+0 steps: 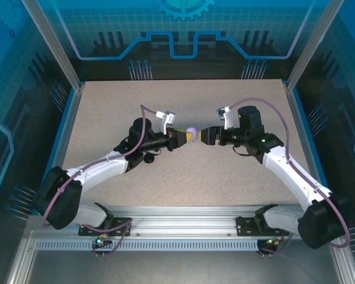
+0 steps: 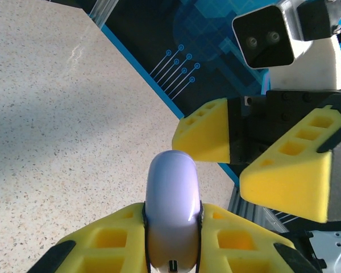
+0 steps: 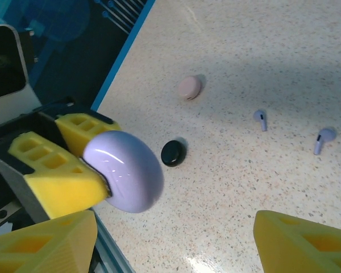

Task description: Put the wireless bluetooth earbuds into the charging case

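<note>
A: What is held on the left?
B: The lavender charging case (image 2: 172, 205) is clamped by its sides between the yellow fingers (image 2: 125, 219) of the left gripper (image 1: 187, 136) and is held in the air over the table (image 1: 106, 124). Its lid is seen shut.
A: And what is found just to its right?
B: The right gripper (image 1: 205, 135) is pointed straight at the case, tip to tip with the left one and very near it. Its fingers (image 2: 284, 187) are spread wide, nothing is held between them, and the case is not touched by them.
A: Where are the earbuds placed?
B: They are seen from the right wrist, lying on the table below. Nearest the case a black case (image 3: 173, 153) is set, and beyond it a pink case (image 3: 189, 87); both are closed and apart from each other. Further right a lavender earbud (image 3: 261, 119) is laid on its side, and a second lavender earbud (image 3: 323, 139) is laid near it, not touching. Neither has been put into the lavender case.
</note>
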